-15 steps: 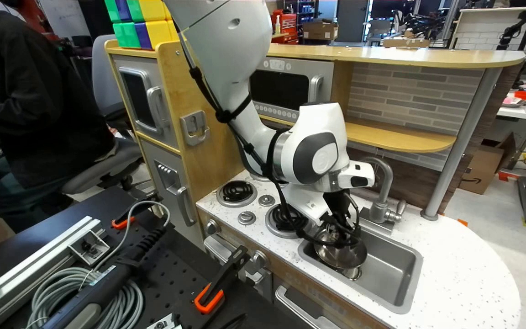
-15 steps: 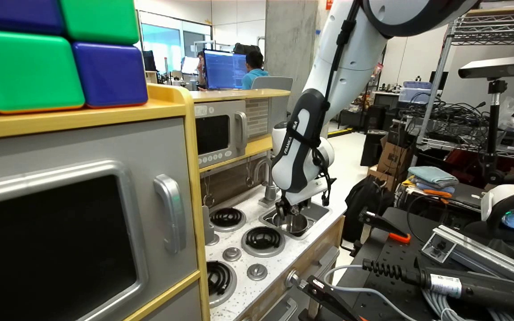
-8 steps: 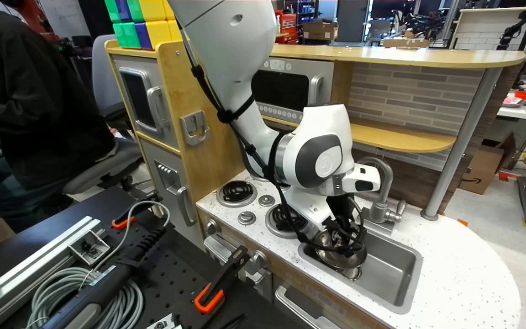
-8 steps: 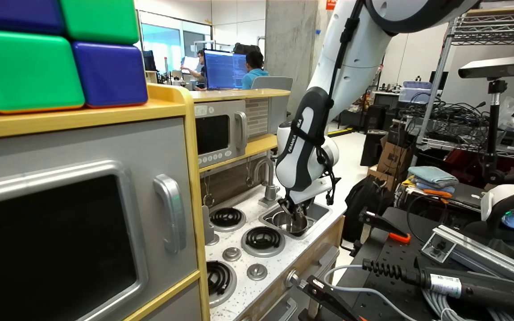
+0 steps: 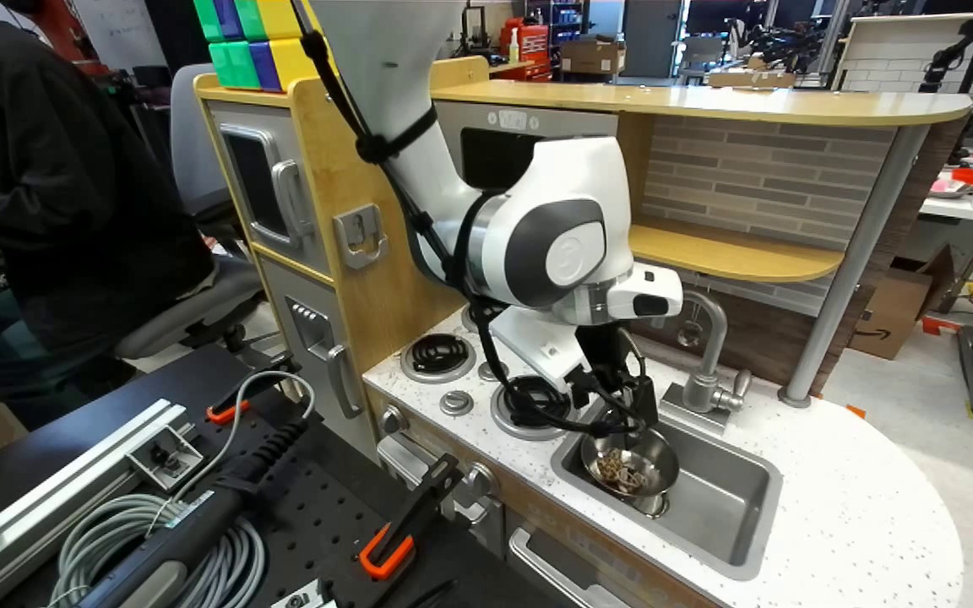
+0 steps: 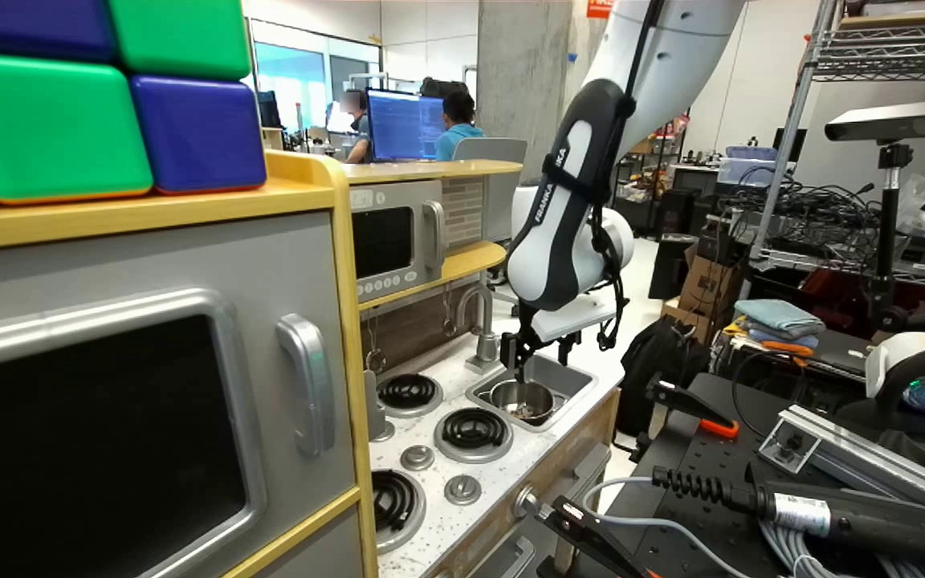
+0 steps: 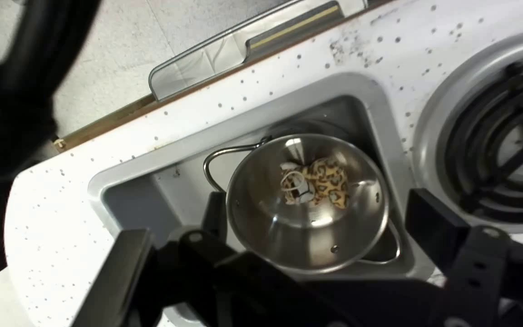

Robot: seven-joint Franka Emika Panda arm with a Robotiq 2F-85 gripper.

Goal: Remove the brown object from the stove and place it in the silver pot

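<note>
White, speckled toy-kitchen table (image 5: 858, 498). The tool (image 7: 318, 204) hangs over the silver pot (image 7: 261, 215), its jaws spread wide apart. The spotted brown object (image 7: 329, 181) lies inside the pot, which stands in the sink (image 5: 723, 498), at the end nearer the stove (image 5: 476, 388). Sink beside the table's front edge; faucet (image 5: 703, 393) near the back edge; stove opposite the rounded end.

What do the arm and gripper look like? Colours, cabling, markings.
The arm is white and rounded, with dark grey covers and white FRANKA lettering. A black cable runs along it, tied with black straps. The gripper is black, with two blocky fingers.
</note>
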